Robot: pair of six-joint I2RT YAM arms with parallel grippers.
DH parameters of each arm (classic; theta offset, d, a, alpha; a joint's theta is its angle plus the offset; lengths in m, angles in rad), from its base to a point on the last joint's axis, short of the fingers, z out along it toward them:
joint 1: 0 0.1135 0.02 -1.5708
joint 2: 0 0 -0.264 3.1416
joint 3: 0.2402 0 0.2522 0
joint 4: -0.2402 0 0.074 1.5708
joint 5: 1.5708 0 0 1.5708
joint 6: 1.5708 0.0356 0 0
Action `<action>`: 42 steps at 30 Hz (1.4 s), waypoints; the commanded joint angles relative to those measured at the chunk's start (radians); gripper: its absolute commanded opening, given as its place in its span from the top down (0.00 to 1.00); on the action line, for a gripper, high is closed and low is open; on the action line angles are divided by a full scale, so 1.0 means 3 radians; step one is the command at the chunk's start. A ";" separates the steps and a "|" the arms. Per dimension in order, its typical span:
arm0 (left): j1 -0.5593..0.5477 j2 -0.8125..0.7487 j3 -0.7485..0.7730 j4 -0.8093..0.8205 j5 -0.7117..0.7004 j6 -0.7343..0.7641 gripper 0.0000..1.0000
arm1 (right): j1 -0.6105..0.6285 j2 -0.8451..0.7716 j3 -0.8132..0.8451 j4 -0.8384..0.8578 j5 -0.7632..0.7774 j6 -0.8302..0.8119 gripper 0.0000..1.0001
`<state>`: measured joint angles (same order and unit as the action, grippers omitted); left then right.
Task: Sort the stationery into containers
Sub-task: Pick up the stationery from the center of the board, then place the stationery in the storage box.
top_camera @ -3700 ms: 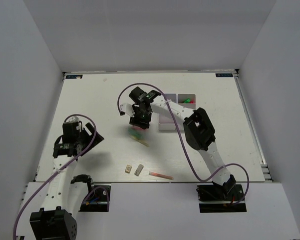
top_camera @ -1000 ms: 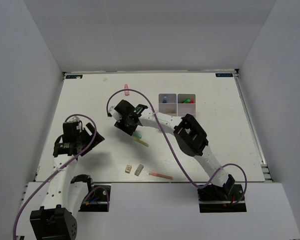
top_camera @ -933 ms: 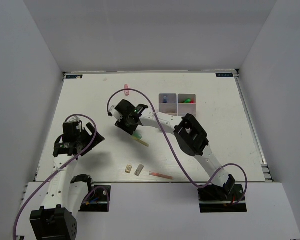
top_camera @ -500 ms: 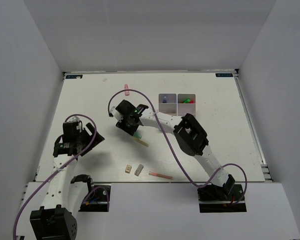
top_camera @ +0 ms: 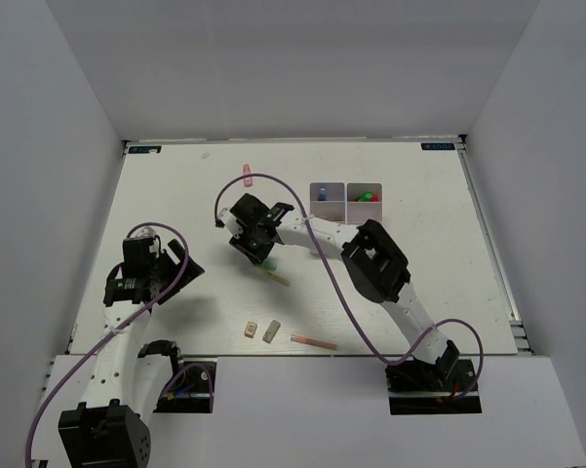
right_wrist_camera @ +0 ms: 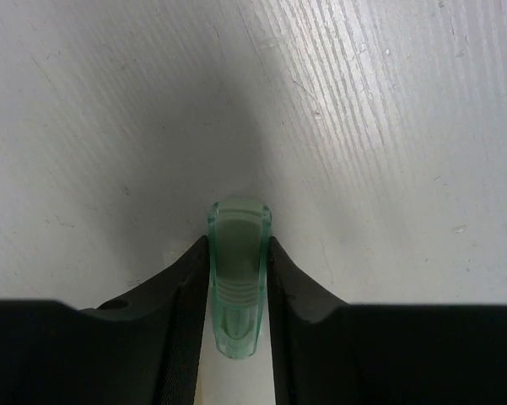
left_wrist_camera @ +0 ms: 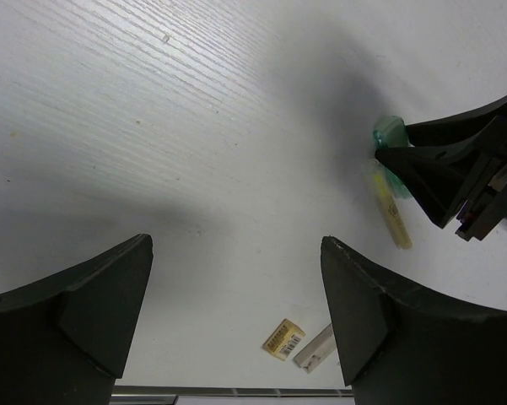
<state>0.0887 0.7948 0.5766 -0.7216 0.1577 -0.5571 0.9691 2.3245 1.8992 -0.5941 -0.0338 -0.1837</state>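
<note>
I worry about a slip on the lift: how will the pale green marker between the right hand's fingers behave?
The green marker looks like rigid plastic, so probably stiff and light. Its glossy, rounded shell might slip or pivot, as the right hand pinches it on just two sides. Let go on the table, it may roll.

Overhead wide; wrist views close, sharing green marker (right_wrist_camera: 236, 278).

Left pincer (left_wrist_camera: 234, 270) wide open, right pincer (right_wrist_camera: 238, 253) clamped, right arm outstretched
</note>
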 commanded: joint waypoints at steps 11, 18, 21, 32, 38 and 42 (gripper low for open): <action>0.0016 -0.0062 -0.0015 0.0027 -0.0035 0.0037 0.09 | -0.0060 -0.0630 -0.0670 -0.0070 0.0342 -0.0471 1.00; 0.0011 -0.0067 -0.0015 0.0028 -0.0025 0.0037 0.09 | -0.0162 -0.1484 -0.1023 -0.0147 0.0328 -0.0737 1.00; 0.0016 -0.0072 -0.0015 0.0028 -0.0025 0.0042 0.09 | -0.0208 -0.1862 -0.1253 -0.0101 0.0148 -0.0733 1.00; 0.0011 -0.0031 -0.0020 0.0048 0.0011 0.0042 0.09 | -0.0714 -0.3033 -0.2331 0.1073 0.0706 -0.0916 1.00; 0.0016 0.0020 -0.0020 0.0053 0.0047 0.0052 0.09 | -0.1190 -0.3218 -0.2848 0.1740 0.0486 -0.0866 1.00; 0.0006 0.0040 -0.0030 0.0058 0.0062 0.0062 0.09 | -0.1502 -0.3167 -0.2889 0.1878 -0.0141 -0.0845 1.00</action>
<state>0.0887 0.8093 0.5766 -0.7212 0.1596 -0.5529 0.5594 1.3830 1.0279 -0.1818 0.0647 -0.4381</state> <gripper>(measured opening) 0.907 0.337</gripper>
